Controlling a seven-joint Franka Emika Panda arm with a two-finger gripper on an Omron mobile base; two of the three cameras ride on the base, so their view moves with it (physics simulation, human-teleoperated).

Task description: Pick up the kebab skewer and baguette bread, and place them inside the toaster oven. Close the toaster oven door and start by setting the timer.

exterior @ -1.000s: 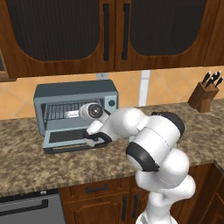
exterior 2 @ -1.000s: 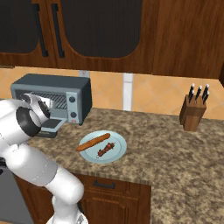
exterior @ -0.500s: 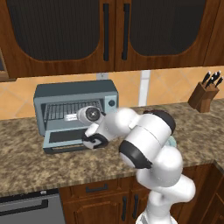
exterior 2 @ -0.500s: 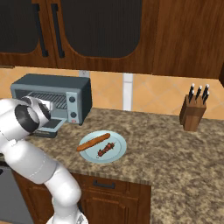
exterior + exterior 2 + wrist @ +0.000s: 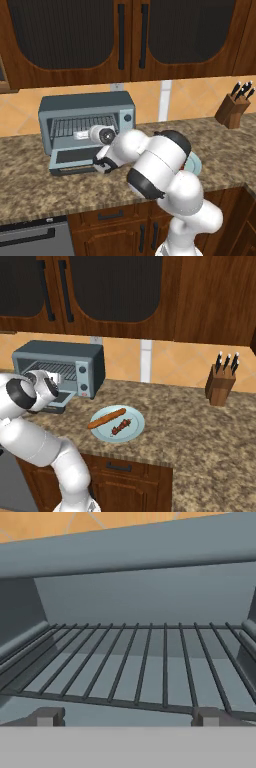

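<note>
The blue-grey toaster oven [image 5: 86, 105] [image 5: 59, 350] stands on the counter with its door [image 5: 74, 158] [image 5: 61, 400] folded down flat. My gripper [image 5: 80, 135] [image 5: 54, 378] [image 5: 127, 718] sits at the oven's mouth above the door, open, with nothing between its fingertips [image 5: 47, 716]. The hand view looks straight over the bare wire rack [image 5: 145, 662]. To the right of the oven, a pale blue plate [image 5: 134, 432] holds the orange-brown baguette bread [image 5: 106, 418] and the short kebab skewer [image 5: 121, 427] side by side.
A wooden knife block [image 5: 232, 110] [image 5: 221, 384] stands far right against the tiled wall. Dark wood cabinets [image 5: 125, 35] hang above the oven. Two round knobs [image 5: 83, 370] sit on the oven's right panel. My arm's elbow [image 5: 157, 162] hides most of the plate in the left base view.
The arm's elbow has swung a little to the left. The hand stays at the oven's mouth with its jaws still open.
</note>
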